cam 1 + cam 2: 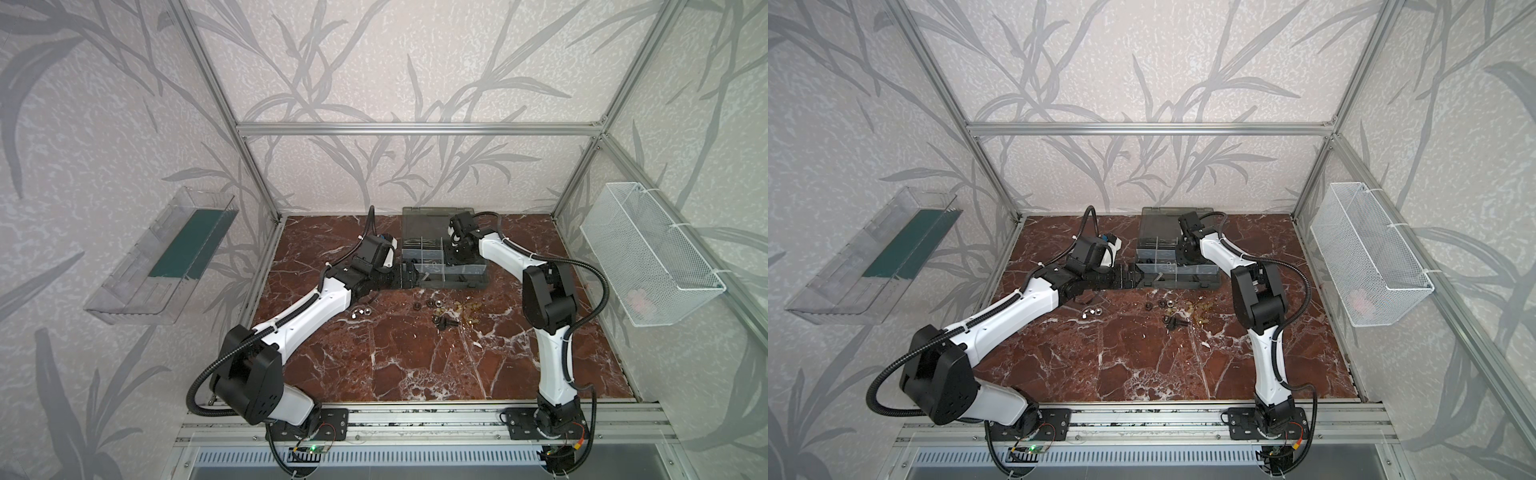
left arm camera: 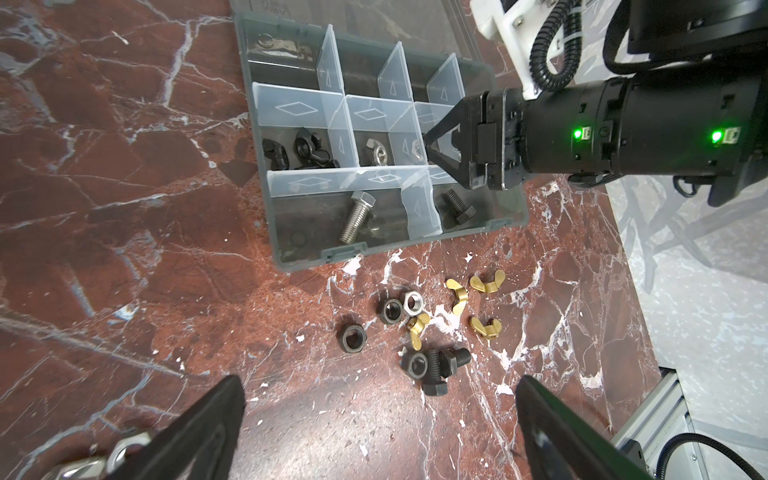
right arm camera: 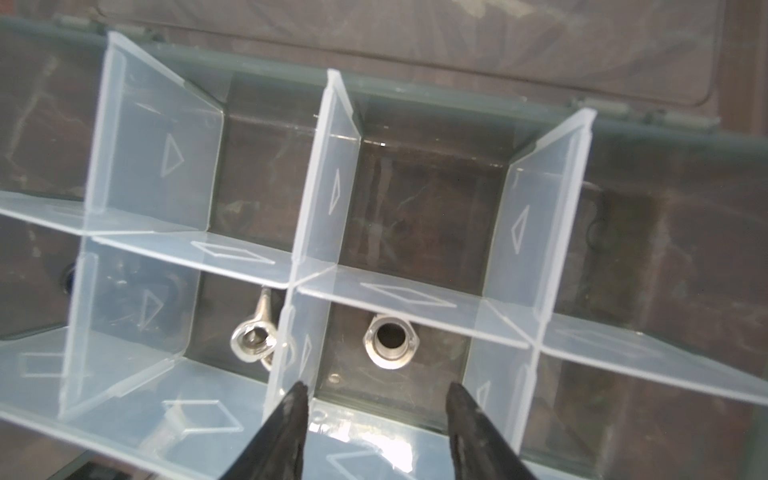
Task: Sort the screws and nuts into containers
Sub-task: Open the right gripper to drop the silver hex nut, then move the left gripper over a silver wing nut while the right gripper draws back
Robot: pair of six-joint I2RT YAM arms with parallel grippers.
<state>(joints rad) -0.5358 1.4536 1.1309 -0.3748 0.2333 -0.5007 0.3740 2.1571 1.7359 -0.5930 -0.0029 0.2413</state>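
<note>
Organiser case (image 2: 509, 220), lid open: silver nut (image 3: 390, 340) lying in a middle compartment (image 3: 436, 361) beneath the released, empty right tool (image 3: 376, 401); left tool (image 2: 378, 386) spread wide, empty, near loose nuts (image 2: 353, 337) and screws (image 2: 455, 357) on the surface (image 2: 166, 311).

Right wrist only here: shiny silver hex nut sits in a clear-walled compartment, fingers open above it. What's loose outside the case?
Observer: Four brass-yellow wing nuts lie on the red marble tabletop, in front of the dark grey plastic organiser case.
Operator: Any screws out there?
Observer: Yes, black hex-head bolts, beside a black hex nut.
Operator: And the other arm?
Observer: The left gripper is open and empty, over the tabletop near two loose silver nuts.
</note>
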